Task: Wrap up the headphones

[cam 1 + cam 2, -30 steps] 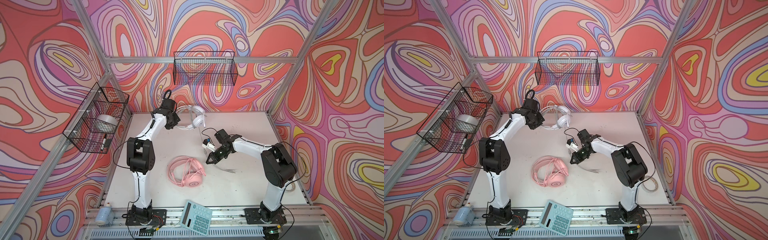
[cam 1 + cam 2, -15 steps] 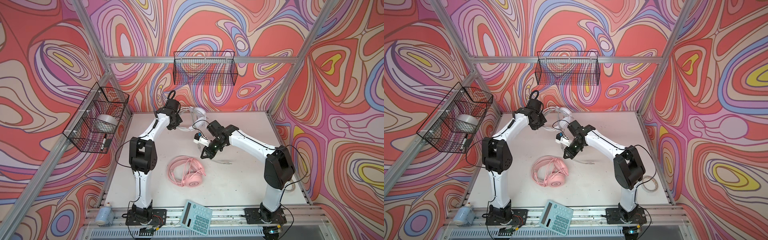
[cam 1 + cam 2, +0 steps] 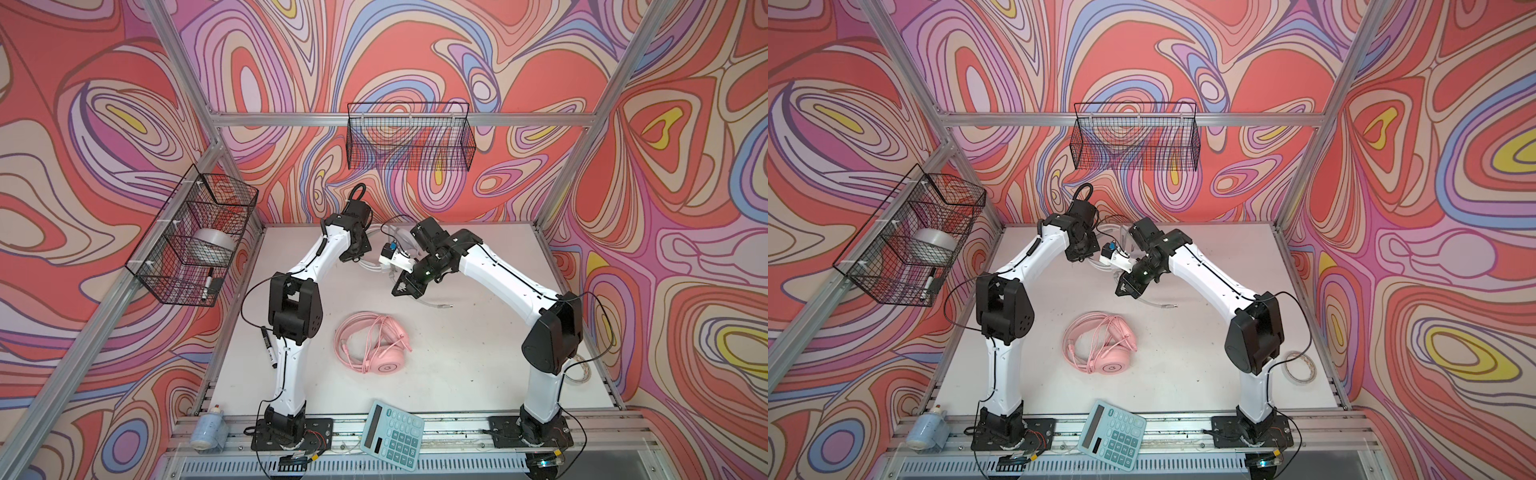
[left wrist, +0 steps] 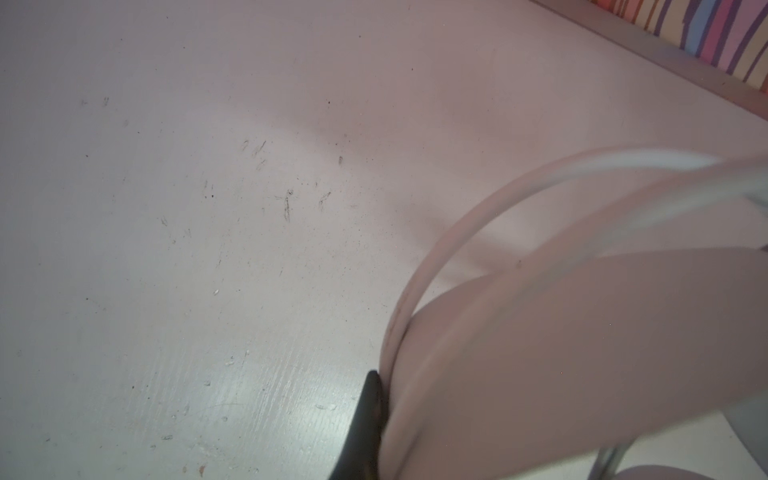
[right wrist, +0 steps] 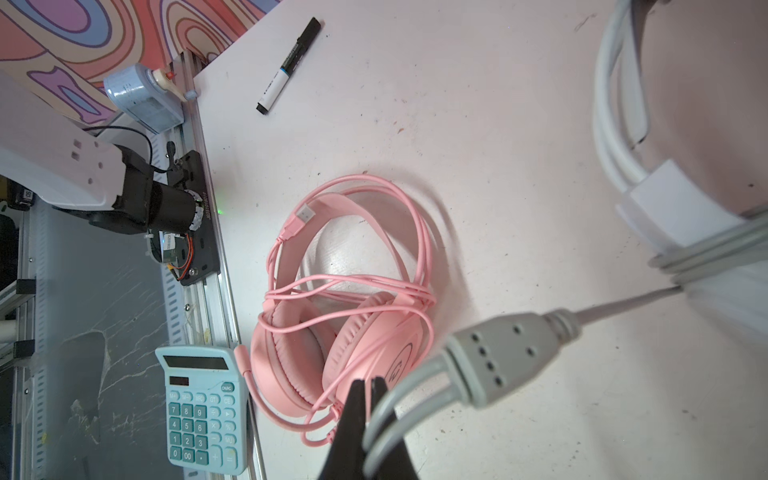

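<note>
The pink headset (image 3: 372, 347) lay flat on the middle of the table (image 3: 478, 374), towards the front, with its thin pink cable looped round headband and ear cups. That half of the job looked done, if loosely: several loops hung slack in the right wrist view. Its long axis ran from the headband arc at the back left to the ear cups at the front right.

The white headset (image 4: 561, 353) was up at the back of the table, between the two arms, and judging by the loose cable its wrapping was only under way. The left gripper (image 3: 354, 254) was closed on its headband. Both top views hid most of it, so which way it pointed could not be told.

The right gripper (image 5: 370, 388) was pinched shut on the grey cable (image 5: 623, 307), on the paired strands just past the moulded splitter (image 5: 503, 357). A few turns already lay against the headband. A free tail of cable (image 3: 436, 306) stuck out in the air from that gripper, so more winding remained.

A teal calculator (image 3: 392, 432) sat at the front edge.
</note>
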`<state>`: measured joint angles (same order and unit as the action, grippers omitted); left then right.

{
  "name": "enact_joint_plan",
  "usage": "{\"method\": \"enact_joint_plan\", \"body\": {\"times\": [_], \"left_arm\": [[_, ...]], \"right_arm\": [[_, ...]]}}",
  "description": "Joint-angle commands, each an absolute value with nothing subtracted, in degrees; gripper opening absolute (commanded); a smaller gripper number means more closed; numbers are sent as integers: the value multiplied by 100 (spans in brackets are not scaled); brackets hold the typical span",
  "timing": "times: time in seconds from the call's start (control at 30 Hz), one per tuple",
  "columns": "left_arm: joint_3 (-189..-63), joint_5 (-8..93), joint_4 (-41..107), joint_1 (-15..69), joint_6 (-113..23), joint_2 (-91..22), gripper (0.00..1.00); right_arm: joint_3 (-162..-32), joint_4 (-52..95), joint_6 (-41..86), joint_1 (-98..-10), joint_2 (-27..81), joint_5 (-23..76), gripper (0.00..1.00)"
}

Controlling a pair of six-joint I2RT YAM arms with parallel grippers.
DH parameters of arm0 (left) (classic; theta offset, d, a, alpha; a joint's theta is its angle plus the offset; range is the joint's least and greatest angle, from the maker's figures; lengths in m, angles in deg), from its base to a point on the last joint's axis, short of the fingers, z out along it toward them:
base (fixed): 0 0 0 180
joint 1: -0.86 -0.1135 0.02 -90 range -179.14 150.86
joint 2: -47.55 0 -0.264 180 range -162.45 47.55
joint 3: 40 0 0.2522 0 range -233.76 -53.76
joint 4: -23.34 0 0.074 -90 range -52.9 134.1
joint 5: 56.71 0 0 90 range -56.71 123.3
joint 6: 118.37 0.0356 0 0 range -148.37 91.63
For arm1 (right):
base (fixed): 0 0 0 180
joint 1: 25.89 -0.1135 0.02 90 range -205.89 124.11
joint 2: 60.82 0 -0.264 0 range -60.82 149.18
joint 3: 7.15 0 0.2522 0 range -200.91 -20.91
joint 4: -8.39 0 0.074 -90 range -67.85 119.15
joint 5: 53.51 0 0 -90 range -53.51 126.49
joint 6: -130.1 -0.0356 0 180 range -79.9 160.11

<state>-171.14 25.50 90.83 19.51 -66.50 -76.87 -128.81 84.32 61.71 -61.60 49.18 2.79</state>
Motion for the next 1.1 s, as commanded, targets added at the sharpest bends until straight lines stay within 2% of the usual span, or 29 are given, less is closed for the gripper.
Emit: {"method": "enact_joint_plan", "body": {"times": [0.0, 0.53, 1.07], "left_arm": [[-17358, 2422, 9167, 1994, -6391, -7737, 0], [-17321, 2637, 9431, 2163, -5257, -7752, 0], [-17303, 3156, 9405, 2353, -4409, -7625, 0]], "right_arm": [[-13339, 8692, 6412, -6203, 5161, 346, 0], [-14734, 9058, 6823, -5935, 5820, 1181, 0], [-14845, 8037, 7077, -5525, 6038, 2574, 0]]}}
